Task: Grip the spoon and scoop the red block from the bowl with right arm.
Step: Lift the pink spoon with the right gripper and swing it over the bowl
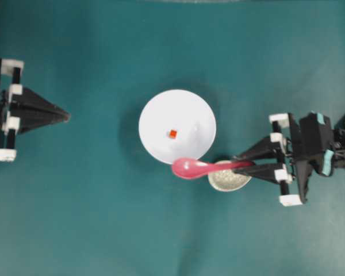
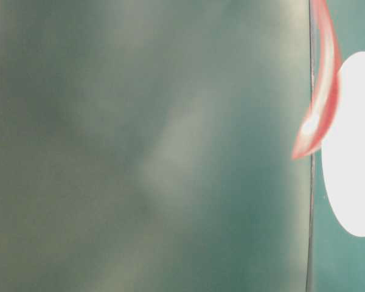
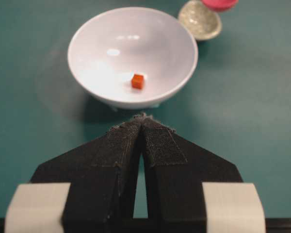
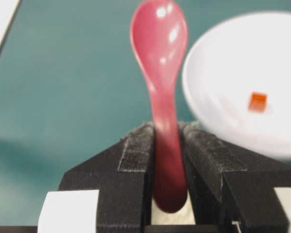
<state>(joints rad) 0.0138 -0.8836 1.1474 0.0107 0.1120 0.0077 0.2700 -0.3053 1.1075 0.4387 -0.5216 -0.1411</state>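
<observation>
Between black fingers [image 4: 136,160], glossy pink spoon [image 4: 160,43]

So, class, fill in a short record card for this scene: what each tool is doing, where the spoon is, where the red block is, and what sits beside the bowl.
right tool: shut on the spoon handle
spoon: held level, scoop by the bowl's rim, empty
red block: inside the bowl, not yet scooped
bowl: white, mid-table
speckled dish: beside the bowl, under the spoon handle
left tool: shut, holding nothing, pointing at the bowl
</observation>
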